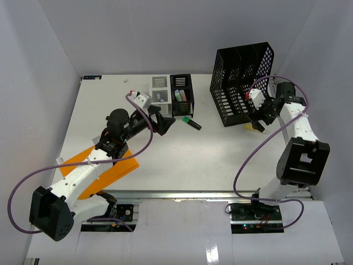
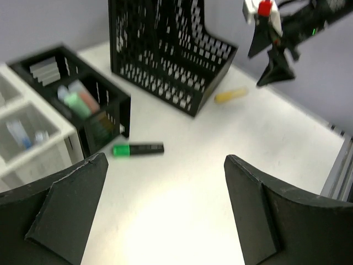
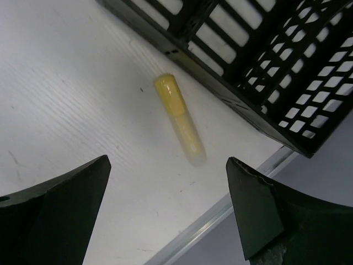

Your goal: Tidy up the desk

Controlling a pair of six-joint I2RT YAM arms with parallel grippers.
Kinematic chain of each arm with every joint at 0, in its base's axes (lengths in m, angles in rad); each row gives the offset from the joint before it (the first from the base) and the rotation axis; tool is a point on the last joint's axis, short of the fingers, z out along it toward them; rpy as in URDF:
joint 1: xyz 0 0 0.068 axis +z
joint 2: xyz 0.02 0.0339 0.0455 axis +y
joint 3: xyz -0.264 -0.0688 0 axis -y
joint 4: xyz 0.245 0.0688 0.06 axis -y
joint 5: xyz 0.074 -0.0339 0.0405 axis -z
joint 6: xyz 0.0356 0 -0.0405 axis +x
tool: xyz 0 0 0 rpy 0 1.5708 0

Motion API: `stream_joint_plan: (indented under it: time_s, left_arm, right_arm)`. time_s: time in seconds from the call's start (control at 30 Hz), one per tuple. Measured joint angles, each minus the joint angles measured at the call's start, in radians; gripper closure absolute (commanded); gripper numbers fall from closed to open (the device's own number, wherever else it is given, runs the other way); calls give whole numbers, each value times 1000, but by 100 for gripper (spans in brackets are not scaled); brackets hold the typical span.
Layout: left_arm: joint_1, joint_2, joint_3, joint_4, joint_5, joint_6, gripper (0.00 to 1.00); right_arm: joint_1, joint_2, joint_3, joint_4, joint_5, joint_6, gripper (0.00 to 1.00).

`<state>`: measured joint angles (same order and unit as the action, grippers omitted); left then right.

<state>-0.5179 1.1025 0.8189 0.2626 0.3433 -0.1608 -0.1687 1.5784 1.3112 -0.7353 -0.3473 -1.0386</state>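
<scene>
One flat white desk [image 1: 187, 160] fills the top view. Left wrist: the left gripper [image 2: 165, 159] is spread wide and empty above a smooth green marker [image 2: 138, 149]. Right wrist: the right gripper [image 3: 168, 161] is wide apart and empty, over a cylindrical yellow marker [image 3: 180, 120] beside a black mesh rack [image 3: 265, 66].

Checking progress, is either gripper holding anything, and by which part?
Nothing held: left gripper and right gripper are open and empty; the yellow highlighter lies loose.

Matt white desk [image 1: 193, 154], black perforated plastic rack [image 1: 242, 83], glossy yellow highlighter [image 3: 179, 118].
</scene>
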Motion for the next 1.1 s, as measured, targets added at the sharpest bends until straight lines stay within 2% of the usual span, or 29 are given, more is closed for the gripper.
stream_joint_plan:
  time_s: [0.1,0.17,0.33,0.5,0.67,1.1]
  left_arm:
    - [0,-11,-51,-46,-9,21,2]
    - [0,-20,-61,-60,-15,34,2]
    - [0,-70,-69,-68,-32,59,2]
    - [0,-101,-68,-68,-49,71,2]
    - [0,-104,-69,-69,-55,71,2]
    - [0,-98,-69,-73,-69,75,2]
  right_arm:
    - [1,122,72,-66,78,-65,1]
    - [1,184,102,-95,109,-96,5]
    - [5,283,160,-149,164,-158,7]
    - [15,335,165,-149,219,-202,8]
    - [26,377,165,-147,243,-236,13]
    - [33,431,165,-99,283,-304,20]
